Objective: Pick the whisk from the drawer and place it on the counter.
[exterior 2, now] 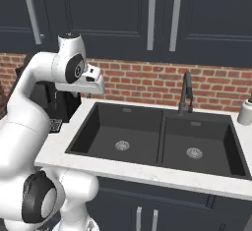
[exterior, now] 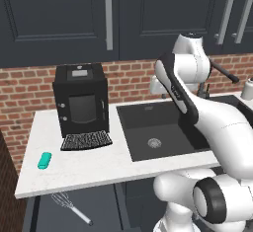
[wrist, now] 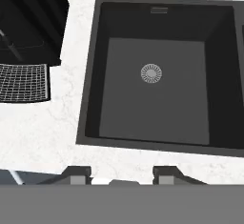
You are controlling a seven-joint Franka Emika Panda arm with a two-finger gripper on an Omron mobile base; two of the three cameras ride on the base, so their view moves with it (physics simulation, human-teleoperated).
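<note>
- Whisk (exterior: 70, 207) is seen lying flat in the open drawer (exterior: 101, 207) below the counter (exterior: 84, 166) edge, wire head toward the counter's left end, pale handle running out toward the drawer front.
- Claw (wrist: 121, 174) is held high over the left sink basin (wrist: 155, 92), looking down at the drain; its 2 fingertips stand apart with nothing between them, so it is judged open and empty.
- Reach has not yet begun: claw and whisk are well apart, the whisk being to the left of the sink and lower than the slab.
- A swing left and forward, out past the counter edge, is called for before any descent, so the slab lip is not struck.
- Handle, not wire head, is best taken, with the fingers set across its length near the middle.
- Teal oblong (exterior: 44, 160) and the black coffee machine (exterior: 81, 100) stand on the counter above the drawer; bare slab between them and the sink is suited for the later placing.
</note>
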